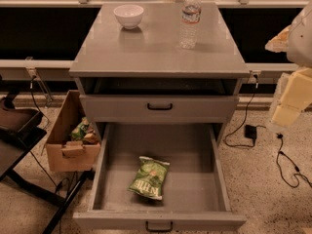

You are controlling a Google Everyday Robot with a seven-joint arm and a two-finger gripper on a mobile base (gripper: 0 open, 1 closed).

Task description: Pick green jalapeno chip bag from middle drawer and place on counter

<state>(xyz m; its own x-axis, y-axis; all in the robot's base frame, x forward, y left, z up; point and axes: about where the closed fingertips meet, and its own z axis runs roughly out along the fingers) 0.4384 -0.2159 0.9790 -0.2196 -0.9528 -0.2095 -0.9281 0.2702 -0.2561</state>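
the green jalapeno chip bag point(149, 177) lies flat near the front of the middle drawer point(195, 191). we judge it light, crinkly and crushable, so we'd pinch a sealed end. the gripper point(291, 95) hangs up and right of the drawer; it is spread open.

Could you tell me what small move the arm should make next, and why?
Probably bring the gripper across and down toward the green jalapeno chip bag: it hangs at the view's right edge, beside the cabinet, while the bag lies untouched on the floor of the open middle drawer.
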